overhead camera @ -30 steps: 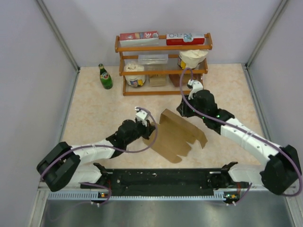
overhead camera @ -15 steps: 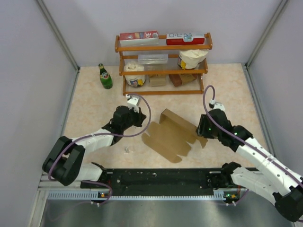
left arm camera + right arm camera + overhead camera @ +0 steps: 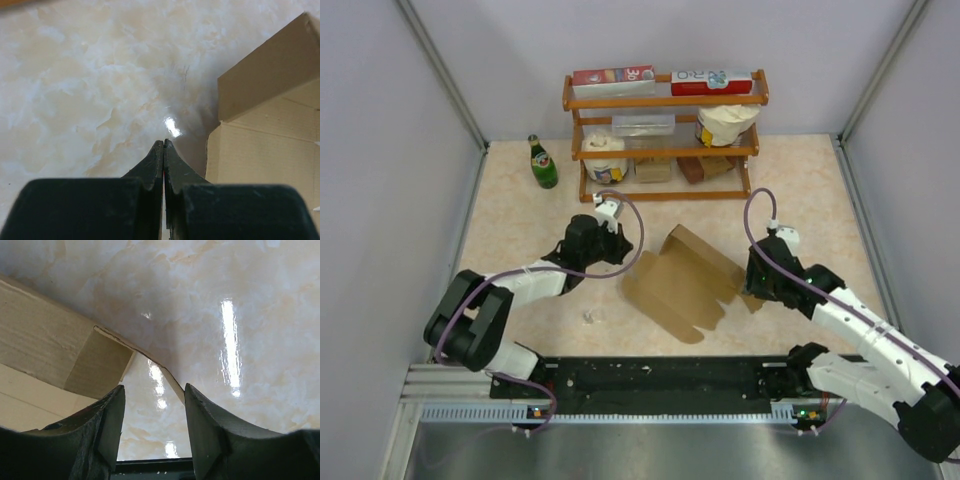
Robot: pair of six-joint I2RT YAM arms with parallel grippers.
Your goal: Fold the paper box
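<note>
One paper box (image 3: 682, 287): lay mostly flat.
Left gripper (image 3: 164, 144): fingers pressed together, empty.
Right gripper (image 3: 154, 390): fingers spread astride the box's edge.

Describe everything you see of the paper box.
The paper box is an unprinted kraft-brown cardboard die-cut, lying opened out on the marble-look table, its far panel tilted up, flaps and tabs round the edges. A right-side flap stands between the fingers of the open right tool; the shut left tool sits clear of its left edge.
</note>
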